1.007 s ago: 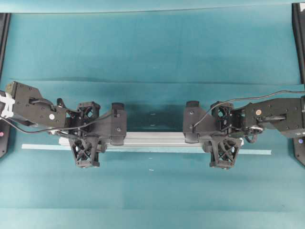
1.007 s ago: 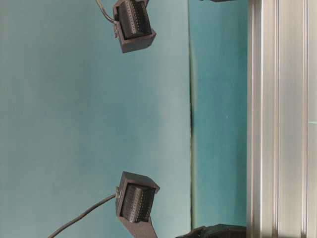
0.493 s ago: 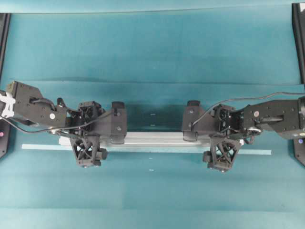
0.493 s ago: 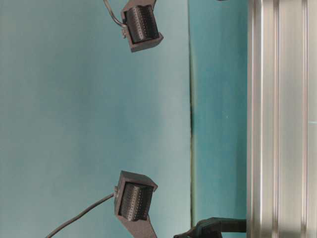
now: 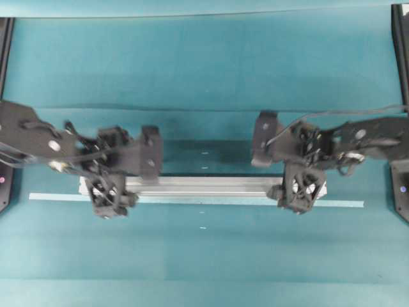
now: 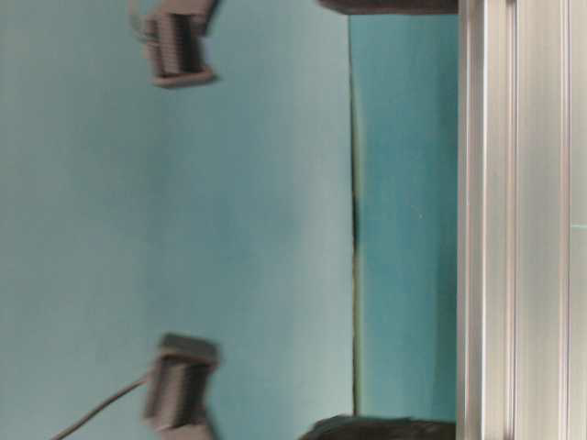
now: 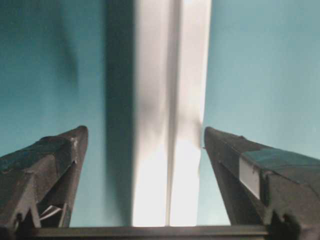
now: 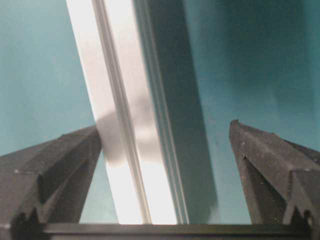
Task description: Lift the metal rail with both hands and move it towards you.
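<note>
The metal rail point(image 5: 204, 185) lies flat on the teal table, a long silver grooved bar running left to right. My left gripper point(image 5: 108, 173) hangs over its left end and my right gripper point(image 5: 304, 165) over its right end. In the left wrist view the rail point(image 7: 170, 125) runs between the wide-apart jaws of the left gripper point(image 7: 145, 130), with a gap on each side. In the right wrist view the rail point(image 8: 120, 100) passes close to the left finger point(image 8: 55, 170) of the right gripper point(image 8: 166, 127), far from the other finger. Both grippers are open and hold nothing.
A thin pale teal tape strip point(image 5: 348, 204) lies along the rail's near side and sticks out past both ends. Black frame posts point(image 5: 402, 51) stand at the table's side edges. The table-level view is turned sideways, with the rail point(image 6: 523, 220) at its right.
Both grippers have opened wide and let go of the rail. Both arms have lifted and drawn back a little from it. The rail has not moved.
</note>
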Available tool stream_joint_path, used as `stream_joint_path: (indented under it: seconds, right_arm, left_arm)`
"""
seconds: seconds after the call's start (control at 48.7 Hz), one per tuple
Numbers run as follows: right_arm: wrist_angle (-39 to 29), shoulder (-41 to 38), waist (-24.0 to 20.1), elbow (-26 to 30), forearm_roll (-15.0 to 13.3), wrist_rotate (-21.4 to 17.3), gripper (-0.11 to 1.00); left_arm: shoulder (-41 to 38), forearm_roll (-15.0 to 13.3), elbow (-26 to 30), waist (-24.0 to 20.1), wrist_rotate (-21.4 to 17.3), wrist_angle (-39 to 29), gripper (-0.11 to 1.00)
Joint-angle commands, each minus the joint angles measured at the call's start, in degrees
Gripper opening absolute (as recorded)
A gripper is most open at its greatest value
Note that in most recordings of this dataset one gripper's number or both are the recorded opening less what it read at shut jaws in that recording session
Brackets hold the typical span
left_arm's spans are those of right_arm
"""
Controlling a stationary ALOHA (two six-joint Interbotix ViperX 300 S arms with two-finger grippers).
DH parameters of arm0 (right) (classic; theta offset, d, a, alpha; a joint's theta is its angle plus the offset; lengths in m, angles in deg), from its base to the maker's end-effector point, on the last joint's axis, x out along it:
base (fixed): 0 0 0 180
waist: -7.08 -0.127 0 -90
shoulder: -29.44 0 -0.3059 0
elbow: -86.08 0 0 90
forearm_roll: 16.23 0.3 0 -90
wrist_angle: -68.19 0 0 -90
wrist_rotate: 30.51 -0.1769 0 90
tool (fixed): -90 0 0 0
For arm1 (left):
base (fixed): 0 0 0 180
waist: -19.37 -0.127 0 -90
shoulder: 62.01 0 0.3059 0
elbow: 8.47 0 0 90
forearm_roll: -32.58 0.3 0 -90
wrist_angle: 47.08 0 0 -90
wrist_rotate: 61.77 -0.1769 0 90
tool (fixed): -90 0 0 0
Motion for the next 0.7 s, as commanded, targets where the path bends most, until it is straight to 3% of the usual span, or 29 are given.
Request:
stream_joint_path:
  seconds: [0.0,0.37,0.678]
  right_arm:
    - [0.00,3.16,0.53,0.44,-0.09,0.09,0.98]
    - [-1.41,16.70,0.70,0.53,-1.05,0.18,0.98]
    - [-0.53,26.89,0.70,-1.49,-4.66,0.26,0.98]
  left_arm:
    - [4.13,0.00,0.88,0.09,-0.26,-2.72,0.92]
    - [19.25,0.00,0.09,0.09,-0.53,-3.96,0.92]
    - [30.59,0.00,-2.81,0.18,-0.53,-1.67,0.92]
